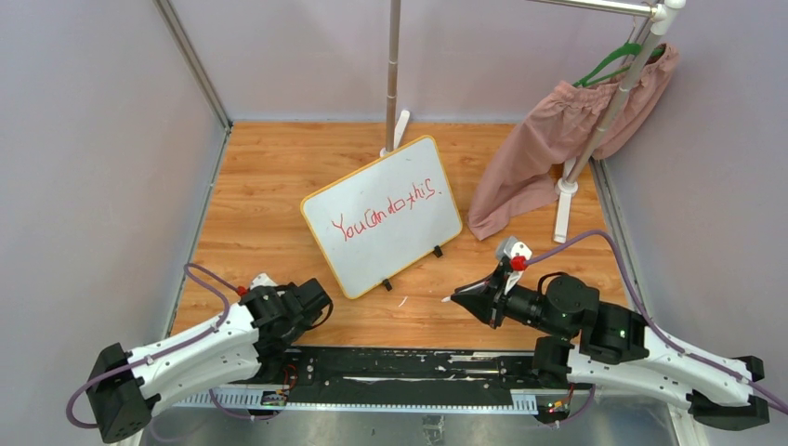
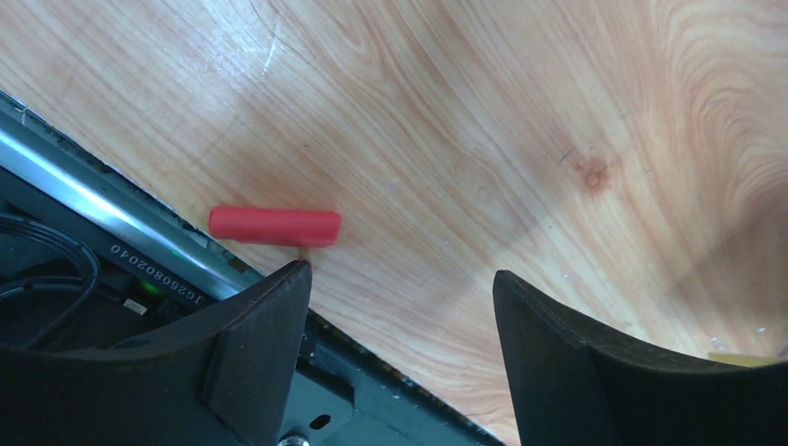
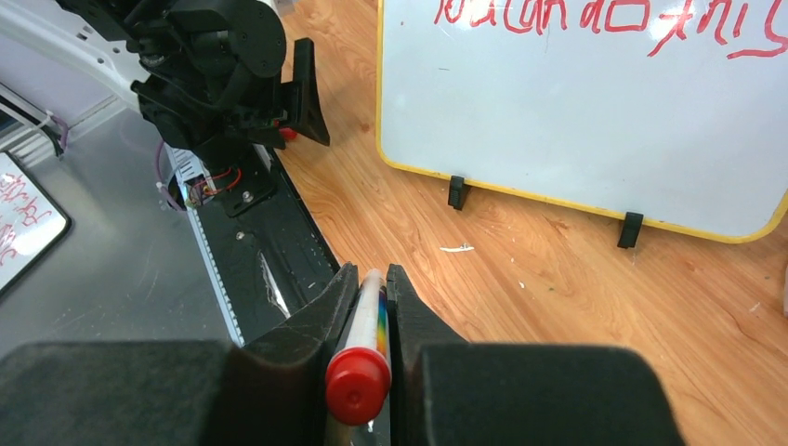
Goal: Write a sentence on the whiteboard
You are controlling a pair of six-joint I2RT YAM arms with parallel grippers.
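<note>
Our right hand (image 3: 370, 307) grips the marker (image 3: 364, 348); our left hand (image 2: 400, 321) hangs open above the red cap (image 2: 274, 226) on the tabletop (image 1: 279, 186). With the sentence (image 1: 386, 210) finished on the whiteboard (image 1: 390, 251) mid-table, we judge capping comes next

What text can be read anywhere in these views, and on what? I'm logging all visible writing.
"You can do this." in red marker, slanted, on the whiteboard.
"JG250802010", as best it reads, small white print on the black base rail in the left wrist view.
Red scribble on a small board at the right wrist view's left edge: too blurred to read.
</note>
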